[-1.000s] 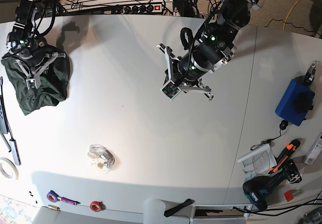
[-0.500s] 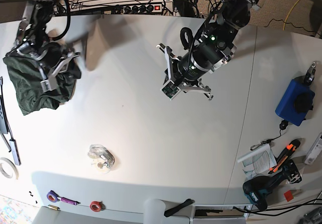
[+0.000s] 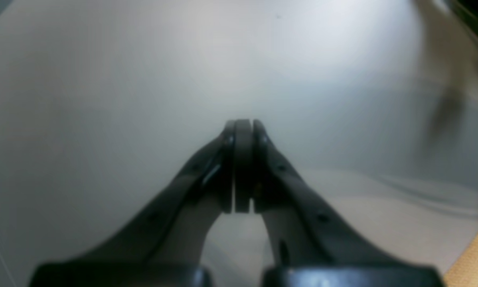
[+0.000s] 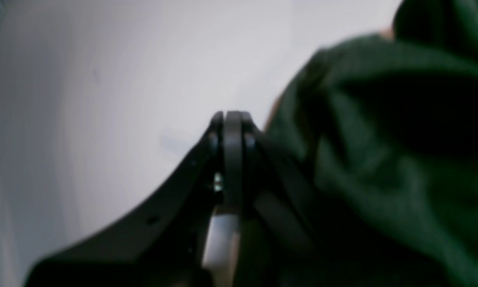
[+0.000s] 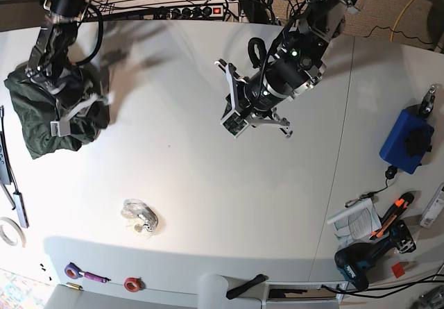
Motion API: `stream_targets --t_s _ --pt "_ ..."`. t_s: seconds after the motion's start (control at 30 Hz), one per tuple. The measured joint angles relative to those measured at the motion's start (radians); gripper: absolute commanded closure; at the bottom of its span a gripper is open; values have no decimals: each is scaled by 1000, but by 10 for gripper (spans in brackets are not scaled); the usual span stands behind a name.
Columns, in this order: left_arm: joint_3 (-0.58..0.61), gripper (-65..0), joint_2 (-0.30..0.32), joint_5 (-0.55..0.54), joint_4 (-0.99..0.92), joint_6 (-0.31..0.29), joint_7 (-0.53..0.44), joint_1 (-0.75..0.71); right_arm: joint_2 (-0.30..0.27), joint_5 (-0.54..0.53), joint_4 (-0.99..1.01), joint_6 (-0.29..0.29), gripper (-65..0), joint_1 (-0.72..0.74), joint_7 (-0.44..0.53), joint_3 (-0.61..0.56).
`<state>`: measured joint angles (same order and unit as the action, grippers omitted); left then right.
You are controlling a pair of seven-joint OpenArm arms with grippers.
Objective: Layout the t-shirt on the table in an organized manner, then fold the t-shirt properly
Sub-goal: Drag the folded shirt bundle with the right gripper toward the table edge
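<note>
Shirt [image 5: 48,118] bunched at table [image 5: 208,205] edge; both grippers [image 4: 233,119] [image 3: 242,127] closed, empty. I should open right jaws before pinching a hem.

I see dark green plain t-shirt [image 5: 52,118], white surface [image 5: 201,177], black pincers, blue case [image 5: 406,141], orange-black tool [image 5: 392,212]

left claw [image 3: 243,167] closed, right claw [image 4: 232,159] closed — both empty

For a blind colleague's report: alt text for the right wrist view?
The right gripper, jaws shut, hangs over the white smooth table beside the crumpled dark forest-green fabric t-shirt filling the frame's right side; whether it pinches any fabric is unclear.
</note>
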<state>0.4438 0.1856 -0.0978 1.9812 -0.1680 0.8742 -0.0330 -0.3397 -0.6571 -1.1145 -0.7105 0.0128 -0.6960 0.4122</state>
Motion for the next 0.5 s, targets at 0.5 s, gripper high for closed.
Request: stream_targets --t_s 0.5 --pt "0 0 0 0 0 0 0 -4 -53 303 100 210 0 184 32 -9"
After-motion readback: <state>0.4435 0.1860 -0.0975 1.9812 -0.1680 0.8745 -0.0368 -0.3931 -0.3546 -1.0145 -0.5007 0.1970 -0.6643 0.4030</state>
